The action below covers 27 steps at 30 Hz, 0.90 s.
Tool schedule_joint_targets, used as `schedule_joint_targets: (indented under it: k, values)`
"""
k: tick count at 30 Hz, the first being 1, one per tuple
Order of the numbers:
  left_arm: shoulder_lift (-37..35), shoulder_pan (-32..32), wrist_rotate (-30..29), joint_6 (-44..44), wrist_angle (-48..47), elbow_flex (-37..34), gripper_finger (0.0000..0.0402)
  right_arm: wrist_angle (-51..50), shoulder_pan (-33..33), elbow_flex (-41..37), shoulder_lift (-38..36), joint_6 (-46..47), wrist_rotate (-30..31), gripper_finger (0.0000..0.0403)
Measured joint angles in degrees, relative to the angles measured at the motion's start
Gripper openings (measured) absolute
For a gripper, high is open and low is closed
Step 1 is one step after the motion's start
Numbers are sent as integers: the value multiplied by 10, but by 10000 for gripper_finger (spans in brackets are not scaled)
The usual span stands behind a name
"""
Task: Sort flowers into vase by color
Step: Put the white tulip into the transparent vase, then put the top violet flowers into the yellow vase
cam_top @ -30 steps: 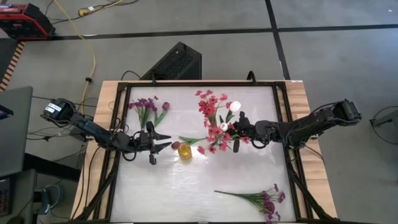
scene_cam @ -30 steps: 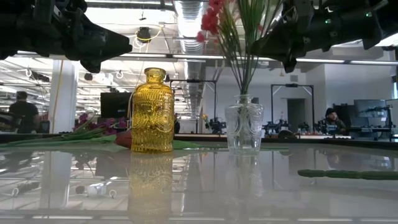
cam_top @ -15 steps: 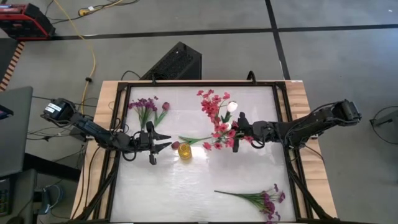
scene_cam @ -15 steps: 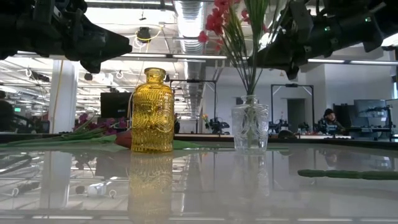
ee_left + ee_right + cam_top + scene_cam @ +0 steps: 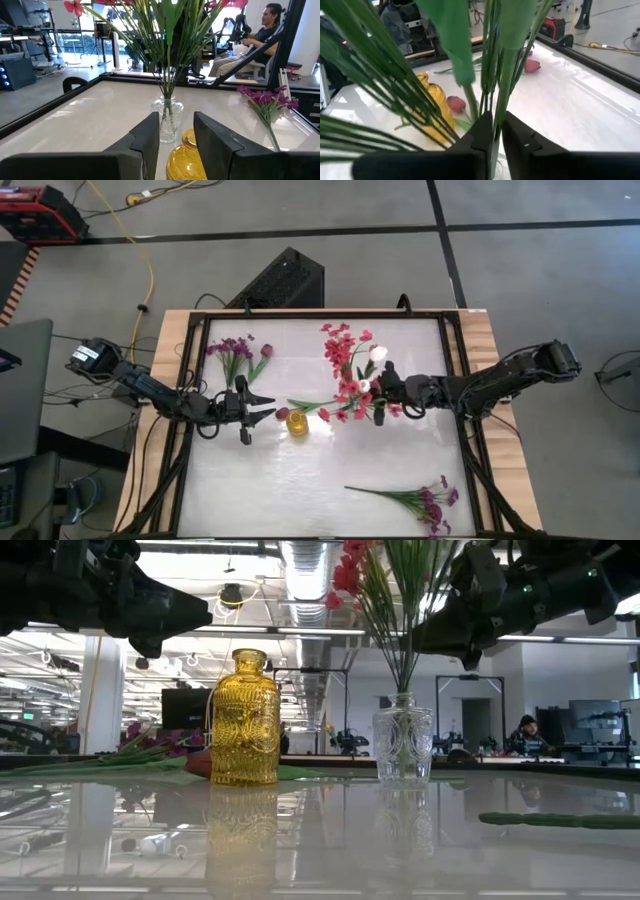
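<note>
Glossy white worktop (image 5: pixel 300 480) in a dark frame, grey floor around it, seen from above.

Upper left of the worktop: a purple spray (image 5: pixel 232 349) lying flat, a dark red tulip bud (image 5: pixel 265 351) just beside it.

Left of centre: left gripper (image 5: pixel 262 406) hovering just left of the yellow glass bottle (image 5: pixel 297 421), fingers (image 5: pixel 150 135) parted and holding nothing. In the left wrist view the bottle sits right ahead between them.

Low view: yellow bottle (image 5: pixel 245 720) upright and without stems; a red bud and green leaves lie on the surface behind it.

Centre: clear glass vase (image 5: pixel 402 745) upright, holding the red-pink flowers (image 5: pixel 345 370) plus two white buds (image 5: pixel 378 352). Stems fan upward out of the neck.

Right of centre: right gripper (image 5: pixel 378 392) at the stems above the vase. Right wrist view shows its fingers (image 5: pixel 482 131) set narrowly on either side of the green stems (image 5: pixel 495 75); cannot tell whether they pinch or have let go.

Lower right of the worktop: a second purple spray (image 5: pixel 425 502) lying flat, well apart from both vessels.

Background, low view: open workshop, a seated person (image 5: pixel 528 735) far right.
</note>
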Motion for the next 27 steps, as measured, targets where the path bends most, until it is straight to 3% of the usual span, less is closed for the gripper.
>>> schedule_joint_targets:
  k: [8,14,20,27]
  values:
    - [0,0,0,0,-2,0,110,-77,0,31,0,1,-7,159]
    - [0,0,0,0,-4,0,110,-314,0,135,0,0,-43,216]
    - [0,0,0,-5,-4,0,110,-571,0,243,-1,0,-50,232]
    - [0,0,1,-12,-5,0,110,-718,6,311,-1,7,-65,232]
